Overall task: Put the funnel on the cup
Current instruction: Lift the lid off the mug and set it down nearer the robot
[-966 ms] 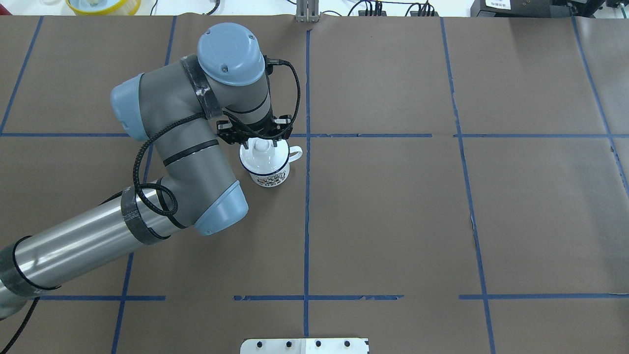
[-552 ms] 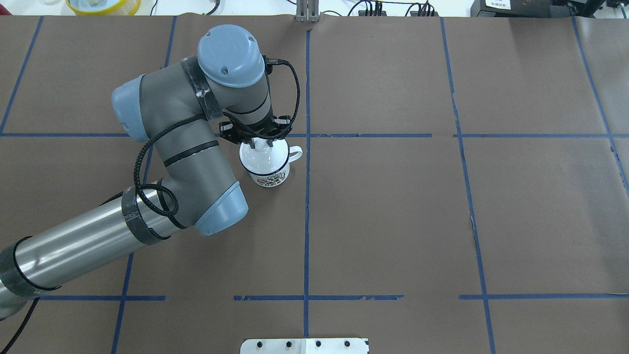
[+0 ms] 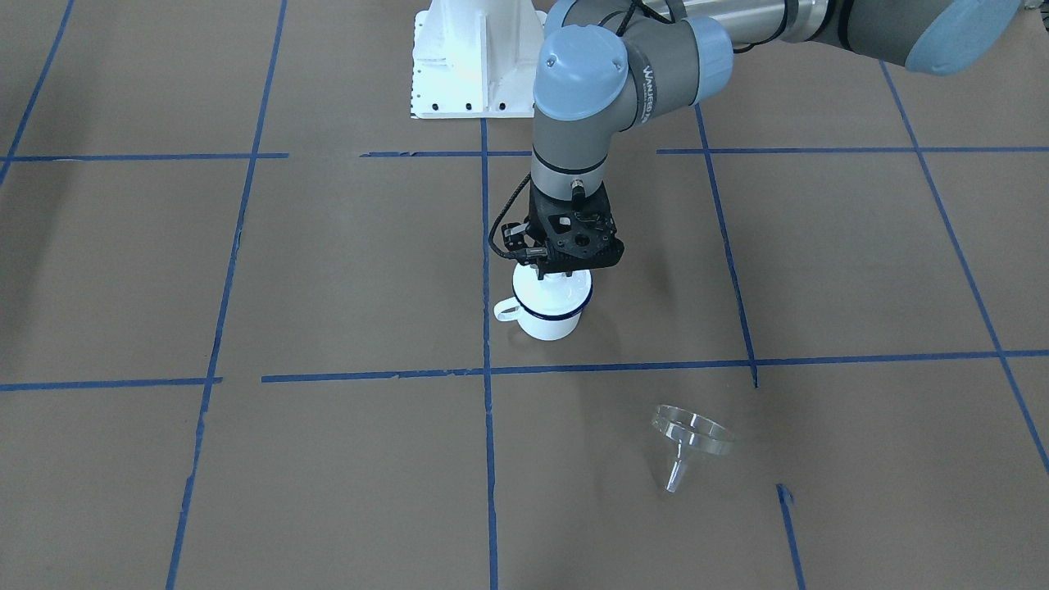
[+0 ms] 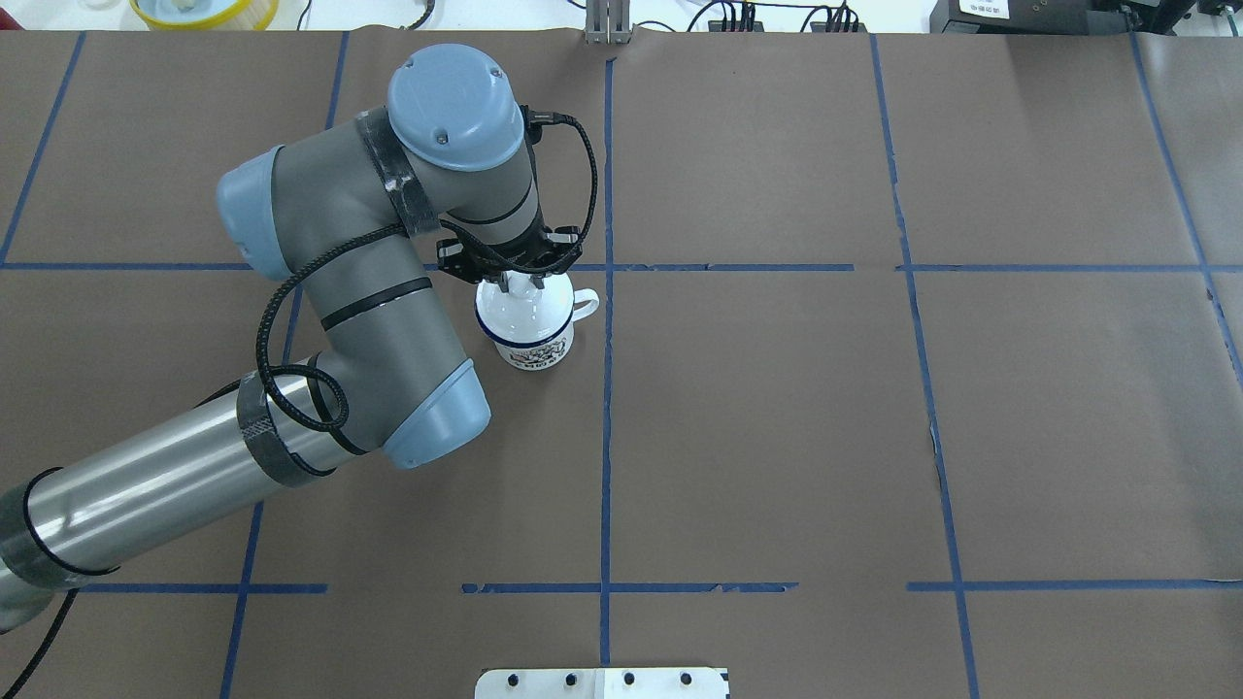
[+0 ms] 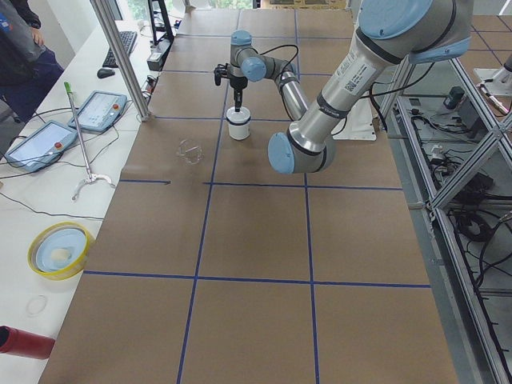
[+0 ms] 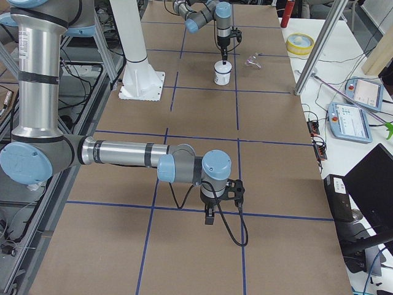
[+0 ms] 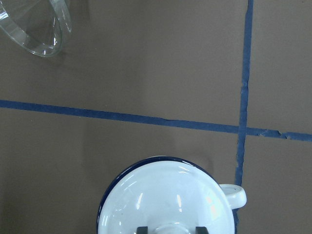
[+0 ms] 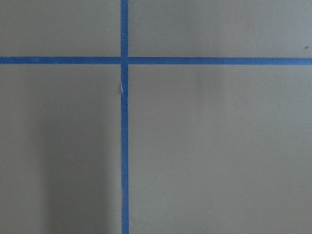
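Observation:
The cup [image 3: 551, 318] is a white mug with a blue rim, upright on the brown table, with a round white lid [image 7: 165, 200] and knob on top. It also shows in the overhead view [image 4: 529, 342]. My left gripper [image 4: 518, 283] hangs straight down over the cup, shut on the lid's knob; its fingertips [image 7: 142, 229] flank the knob in the left wrist view. The clear funnel [image 3: 691, 438] lies on its side on the table beyond the cup, apart from it, also in the left wrist view [image 7: 34, 29]. My right gripper [image 6: 209, 218] shows only in the exterior right view, empty, and I cannot tell whether it is open or shut.
A white base plate [image 3: 475, 57] sits at the robot's edge of the table. A yellow-rimmed bowl [image 4: 204, 10] stands beyond the far left edge. Blue tape lines [image 4: 606, 388] cross the brown cover. The right wrist view shows only bare cover and tape.
The left gripper's fingers have closed in on the lid's knob. The lid still rests on the cup. The arm has barely shifted.

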Controlling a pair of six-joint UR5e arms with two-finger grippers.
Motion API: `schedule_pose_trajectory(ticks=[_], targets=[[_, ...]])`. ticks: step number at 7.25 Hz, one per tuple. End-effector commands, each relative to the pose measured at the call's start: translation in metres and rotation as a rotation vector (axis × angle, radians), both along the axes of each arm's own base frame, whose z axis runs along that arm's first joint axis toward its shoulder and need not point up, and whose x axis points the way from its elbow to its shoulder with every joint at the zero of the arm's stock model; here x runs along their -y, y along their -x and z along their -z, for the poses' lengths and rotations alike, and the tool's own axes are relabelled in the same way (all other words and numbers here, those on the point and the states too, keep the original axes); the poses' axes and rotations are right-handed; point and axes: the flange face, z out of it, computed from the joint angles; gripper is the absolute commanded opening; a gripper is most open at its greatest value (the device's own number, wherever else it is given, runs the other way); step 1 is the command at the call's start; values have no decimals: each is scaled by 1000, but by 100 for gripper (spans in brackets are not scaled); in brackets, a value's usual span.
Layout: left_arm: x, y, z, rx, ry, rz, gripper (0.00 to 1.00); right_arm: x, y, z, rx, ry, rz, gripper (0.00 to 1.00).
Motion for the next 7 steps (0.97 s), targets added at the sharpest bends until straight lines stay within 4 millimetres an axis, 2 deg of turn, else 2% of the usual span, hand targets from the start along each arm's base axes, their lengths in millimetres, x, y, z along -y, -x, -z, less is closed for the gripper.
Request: schedule_pose_trajectory(ticks=[1,2,3,4,5,7], targets=[[-6,21,14,-19,-14,13,0,0,0,0,0,0,0,100],[-13,34,18,-25,-21,14,0,0,0,0,0,0,0,100],[-34,61,4,-39,-40,8,0,0,0,0,0,0,0,100],[-47,77,-3,-49,-45,6,0,0,0,0,0,0,0,100],[-51,76,-4,-53,-44,-4,0,0,0,0,0,0,0,100],[-97,19,-27,-22,19,-67,0,0,0,0,0,0,0,100]])
